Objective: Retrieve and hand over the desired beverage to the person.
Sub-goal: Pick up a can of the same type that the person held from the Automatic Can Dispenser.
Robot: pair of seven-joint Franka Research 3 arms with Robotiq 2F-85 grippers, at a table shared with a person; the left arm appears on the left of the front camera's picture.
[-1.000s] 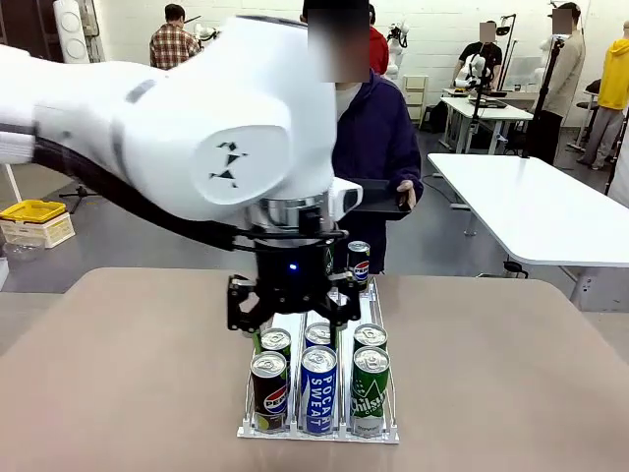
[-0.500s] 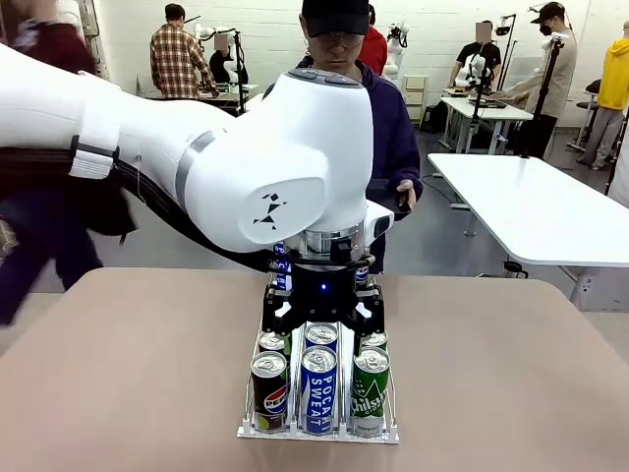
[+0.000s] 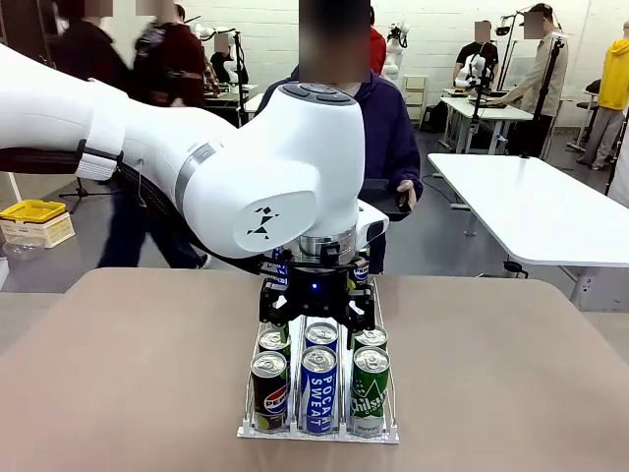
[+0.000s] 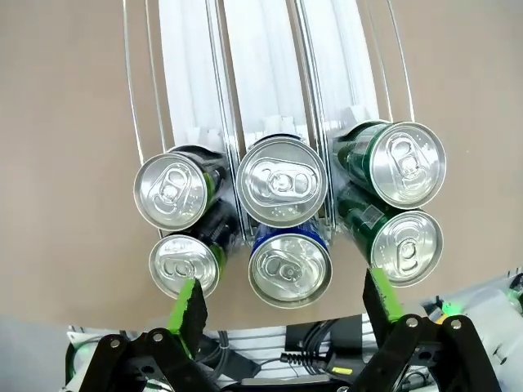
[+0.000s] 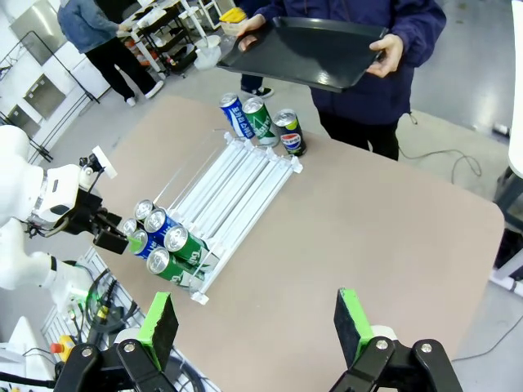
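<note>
While left tool [image 4: 283, 282] hangs open, blue can [image 4: 289, 269] sits centred below its jaws.

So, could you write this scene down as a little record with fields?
Rack: white three-lane wire rack on the tan table
Near end: six upright drink cans, two per lane
Far end: three more upright cans
Left claw: open, over the six cans
Right claw: open, high above the table
Person: stands at the far side holding a flat black tray

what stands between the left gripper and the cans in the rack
Nothing visible: the open left gripper hangs above the rack of cans, fingers framing the blue middle-lane can, with only air between them.
</note>
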